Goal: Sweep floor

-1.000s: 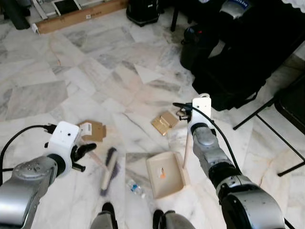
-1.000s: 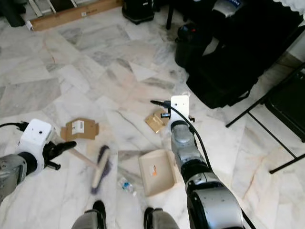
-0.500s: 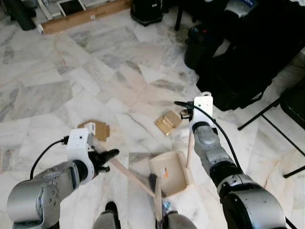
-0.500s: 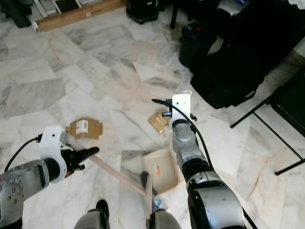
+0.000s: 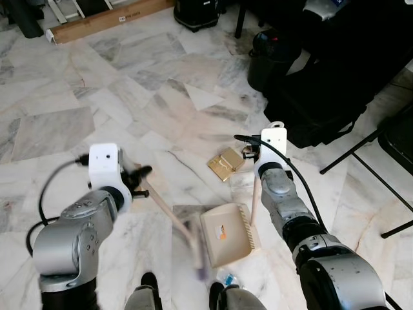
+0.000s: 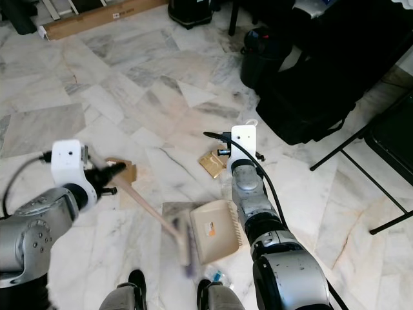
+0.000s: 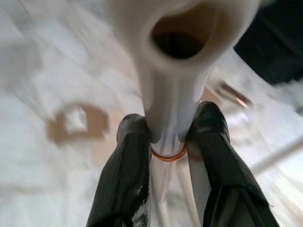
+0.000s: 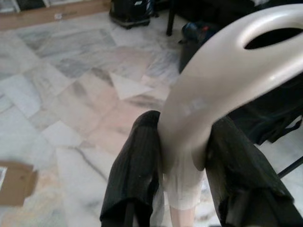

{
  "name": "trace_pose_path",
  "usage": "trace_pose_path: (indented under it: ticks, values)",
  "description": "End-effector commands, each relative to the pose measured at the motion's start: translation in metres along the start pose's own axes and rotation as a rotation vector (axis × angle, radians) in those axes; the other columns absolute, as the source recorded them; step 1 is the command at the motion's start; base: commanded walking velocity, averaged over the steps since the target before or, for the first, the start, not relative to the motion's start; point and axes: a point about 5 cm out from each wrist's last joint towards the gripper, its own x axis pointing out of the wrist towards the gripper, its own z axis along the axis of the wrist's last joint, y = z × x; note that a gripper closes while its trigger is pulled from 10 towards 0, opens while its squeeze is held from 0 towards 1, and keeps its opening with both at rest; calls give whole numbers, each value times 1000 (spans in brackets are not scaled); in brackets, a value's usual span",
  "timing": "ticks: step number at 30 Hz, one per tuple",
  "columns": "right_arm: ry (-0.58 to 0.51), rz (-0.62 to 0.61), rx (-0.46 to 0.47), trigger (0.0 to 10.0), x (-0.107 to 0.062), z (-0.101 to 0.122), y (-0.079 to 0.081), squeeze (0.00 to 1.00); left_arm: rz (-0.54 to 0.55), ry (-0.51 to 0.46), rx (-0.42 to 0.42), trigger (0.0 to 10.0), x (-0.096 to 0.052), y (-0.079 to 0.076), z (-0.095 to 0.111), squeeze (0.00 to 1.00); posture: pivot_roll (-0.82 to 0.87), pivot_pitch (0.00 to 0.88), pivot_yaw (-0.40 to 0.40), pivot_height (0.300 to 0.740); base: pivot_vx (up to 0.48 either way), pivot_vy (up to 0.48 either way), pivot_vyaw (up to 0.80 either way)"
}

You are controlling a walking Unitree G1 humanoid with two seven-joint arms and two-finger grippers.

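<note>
Mid-sweep — my left pincer (image 7: 166, 142) pinching the broom (image 5: 191, 234) handle, bristles (blurred) at the dustpan (image 5: 227, 234) mouth, right pincer (image 8: 182, 156) clamping the dustpan handle; next, cardboard scrap (image 5: 224, 163) — needs reaching.

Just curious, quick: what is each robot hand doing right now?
Left gripper: shut on the broom handle.
Right gripper: shut on the dustpan handle.
</note>
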Motion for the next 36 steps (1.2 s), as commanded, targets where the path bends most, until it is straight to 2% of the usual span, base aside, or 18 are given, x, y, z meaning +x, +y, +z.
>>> trace_pose_path:
  ticks: [1,6,10,16,22,23,29,36]
  values:
    - [40,-4,15,10000,-4,-12,1,0,9,-54,3,10000,-4,2,0,0,-5,273,-40,740,0,0,0]
    - [-52,-48,30,10000,1,9,-12,0,-5,-93,-23,10000,-4,4,-3,0,-19,268,-44,740,0,0,0]
    - [-135,-62,42,10000,3,26,-19,0,-35,-115,-3,10000,-1,2,-10,0,-26,260,-46,740,0,0,0]
    - [-249,-91,61,10000,-1,47,-26,0,-14,-168,-12,10000,-1,2,-11,0,-25,252,-48,740,0,0,0]
    - [-363,-108,84,10000,-22,62,-34,0,30,-238,4,10000,-3,6,-13,0,-35,255,-44,740,0,0,0]
    - [-381,-110,88,10000,-34,66,-36,0,34,-259,5,10000,-3,6,-14,0,-44,258,-45,740,0,0,0]
    - [-364,-132,96,10000,-49,64,-41,0,21,-261,-13,10000,-1,3,-17,0,-51,256,-44,740,0,0,0]
    - [-340,-134,101,10000,-56,66,-43,0,19,-270,-23,10000,0,3,-20,0,-53,243,-44,740,0,149,-343]
